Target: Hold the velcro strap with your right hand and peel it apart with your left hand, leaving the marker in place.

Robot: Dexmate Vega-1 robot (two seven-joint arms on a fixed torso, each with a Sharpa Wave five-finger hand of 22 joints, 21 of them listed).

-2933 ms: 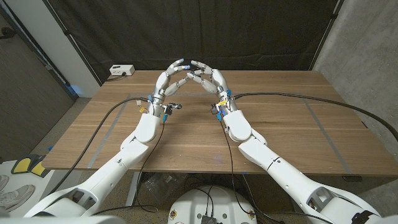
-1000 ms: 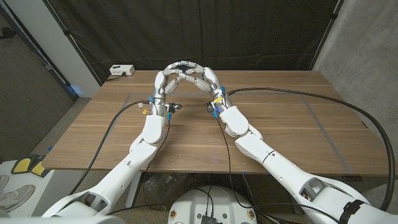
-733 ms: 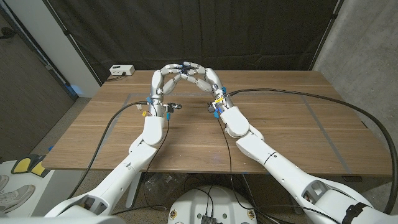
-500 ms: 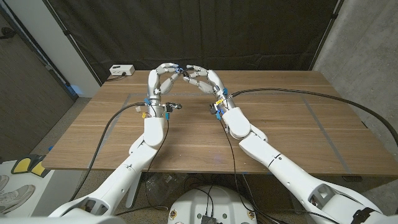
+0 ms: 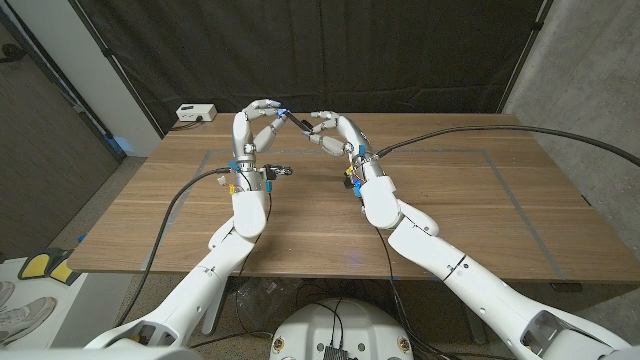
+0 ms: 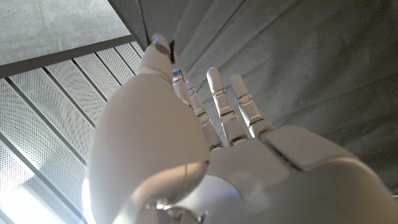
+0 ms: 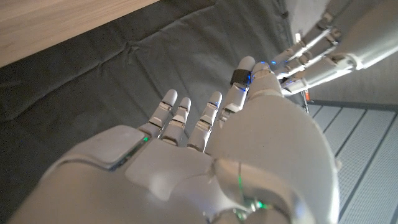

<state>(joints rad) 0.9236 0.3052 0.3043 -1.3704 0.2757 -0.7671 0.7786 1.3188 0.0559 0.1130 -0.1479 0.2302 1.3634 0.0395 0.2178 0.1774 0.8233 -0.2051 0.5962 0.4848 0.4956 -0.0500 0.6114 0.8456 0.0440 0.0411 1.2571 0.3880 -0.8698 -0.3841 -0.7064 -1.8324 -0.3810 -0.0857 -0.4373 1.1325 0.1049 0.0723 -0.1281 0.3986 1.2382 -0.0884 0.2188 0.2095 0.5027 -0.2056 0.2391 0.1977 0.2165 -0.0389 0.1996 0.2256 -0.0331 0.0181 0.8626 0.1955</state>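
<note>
Head view: left robot hand (image 5: 254, 122) and right robot hand (image 5: 335, 131) raised over the far edge of the wooden desk (image 5: 450, 210), fingertips pinching opposite ends of a thin black velcro strap (image 5: 296, 124) stretched between them.

Left wrist view: dark strap bit at the left fingertip (image 6: 159, 50).

Right wrist view: black band by the right fingers (image 7: 242, 74); left robot hand just beyond.
</note>
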